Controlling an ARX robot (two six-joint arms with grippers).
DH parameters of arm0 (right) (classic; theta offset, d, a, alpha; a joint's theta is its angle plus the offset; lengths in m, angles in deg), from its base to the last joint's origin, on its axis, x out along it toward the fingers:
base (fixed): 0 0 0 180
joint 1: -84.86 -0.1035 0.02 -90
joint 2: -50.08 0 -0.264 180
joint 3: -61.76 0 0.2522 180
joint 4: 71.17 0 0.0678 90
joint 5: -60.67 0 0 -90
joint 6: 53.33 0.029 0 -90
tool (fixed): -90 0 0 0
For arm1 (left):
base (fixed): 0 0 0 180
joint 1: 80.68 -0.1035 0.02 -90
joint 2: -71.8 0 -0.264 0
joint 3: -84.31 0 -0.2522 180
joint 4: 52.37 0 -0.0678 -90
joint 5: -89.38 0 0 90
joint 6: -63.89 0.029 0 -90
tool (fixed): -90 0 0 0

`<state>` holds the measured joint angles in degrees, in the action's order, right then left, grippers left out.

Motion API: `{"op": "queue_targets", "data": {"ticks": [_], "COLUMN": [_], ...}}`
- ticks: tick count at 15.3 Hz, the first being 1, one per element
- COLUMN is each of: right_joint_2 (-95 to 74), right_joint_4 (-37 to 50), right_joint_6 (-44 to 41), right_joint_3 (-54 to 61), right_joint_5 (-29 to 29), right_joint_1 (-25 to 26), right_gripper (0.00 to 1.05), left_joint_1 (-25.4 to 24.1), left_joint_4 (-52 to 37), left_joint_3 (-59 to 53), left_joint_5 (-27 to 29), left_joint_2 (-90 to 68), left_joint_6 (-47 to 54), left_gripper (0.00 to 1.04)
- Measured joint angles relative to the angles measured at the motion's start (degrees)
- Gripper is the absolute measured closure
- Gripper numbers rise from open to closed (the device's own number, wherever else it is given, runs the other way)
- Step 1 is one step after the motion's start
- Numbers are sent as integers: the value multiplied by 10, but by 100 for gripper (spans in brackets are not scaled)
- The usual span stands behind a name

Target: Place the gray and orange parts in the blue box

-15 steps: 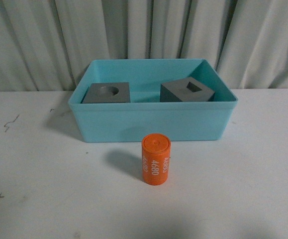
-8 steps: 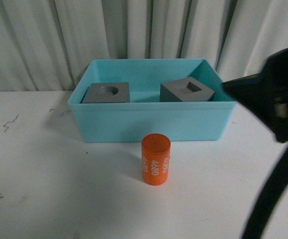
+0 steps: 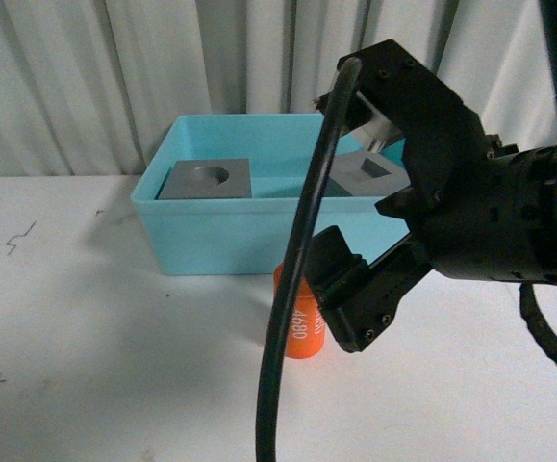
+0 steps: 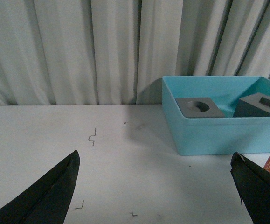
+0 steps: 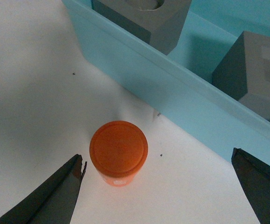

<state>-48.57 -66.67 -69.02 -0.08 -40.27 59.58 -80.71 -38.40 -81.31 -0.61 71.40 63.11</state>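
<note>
Finds right tool [image 5: 157, 157] spread wide, empty, directly above orange cylinder [image 5: 118, 148], upright on counter [image 3: 86, 318] just outside blue box [image 5: 172, 88] front wall, long axis pointing up at tool, off-centre toward one finger. Notes round-recess gray cube [image 4: 199, 107] and square-recess gray cube [image 4: 258, 106] inside box. Judges right arm nearer; left tool [image 4: 154, 156], likewise spread, well apart.

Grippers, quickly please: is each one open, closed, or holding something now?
Left gripper: open, holding nothing.
Right gripper: open, holding nothing; it is by the orange cylinder, not gripping it.
</note>
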Motion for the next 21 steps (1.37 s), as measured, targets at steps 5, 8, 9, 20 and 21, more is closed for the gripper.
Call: {"op": "queue_targets", "data": {"ticks": [5, 8, 9, 20, 21], "right_joint_2": [-64, -104, -117, -88, -27], "right_joint_4": [-5, -3, -3, -3, 2], "right_joint_6": [5, 12, 13, 74, 102], "right_joint_3": [-42, -58, -66, -47, -17], "right_joint_5": [10, 24, 29, 33, 40], "right_joint_1": [-30, -36, -37, -40, -27], "right_gripper": [6, 6, 6, 57, 57], "left_joint_1": [0, 0, 0, 0, 0], "left_joint_4": [0, 0, 0, 0, 0], "left_joint_3": [0, 0, 0, 0, 0], "left_joint_5": [0, 0, 0, 0, 0], "left_joint_2": [0, 0, 0, 0, 0], "left_joint_6": [0, 0, 0, 0, 0], "left_gripper": [7, 7, 7, 7, 7]}}
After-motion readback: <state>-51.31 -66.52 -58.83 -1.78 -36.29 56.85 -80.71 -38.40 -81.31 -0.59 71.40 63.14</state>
